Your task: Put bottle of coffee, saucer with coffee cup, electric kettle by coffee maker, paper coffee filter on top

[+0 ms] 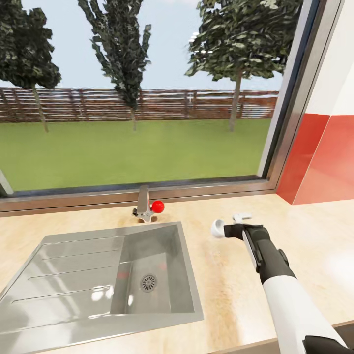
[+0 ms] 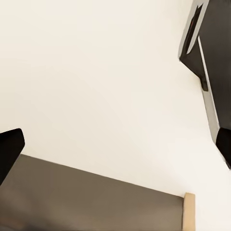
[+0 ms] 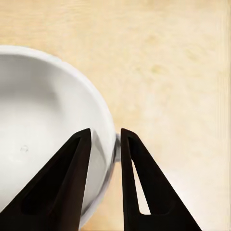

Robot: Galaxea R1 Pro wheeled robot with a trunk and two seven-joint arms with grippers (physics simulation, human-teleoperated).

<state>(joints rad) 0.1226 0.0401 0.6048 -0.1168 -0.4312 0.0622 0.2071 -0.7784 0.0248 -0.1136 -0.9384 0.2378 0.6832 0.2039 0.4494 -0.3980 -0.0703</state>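
Right tool (image 3: 105,139) narrow, pinching rim of white coffee cup (image 3: 43,125); one finger inside, one outside. Cup over worktop (image 1: 305,236), right of sink (image 1: 98,275). Left tool (image 2: 115,149) spread wide.

Bright, even daylight through the window (image 1: 142,98). Soft glare patches on the countertop (image 1: 314,236) near its right edge and in the sink (image 1: 147,275). Shadows faint. Trees look blocky, low-res. Left wrist view washed out, possibly overexposed.

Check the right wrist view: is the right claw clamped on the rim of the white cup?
Yes: the right claw has one black finger inside the white ceramic cup and one outside, pinching its rim.
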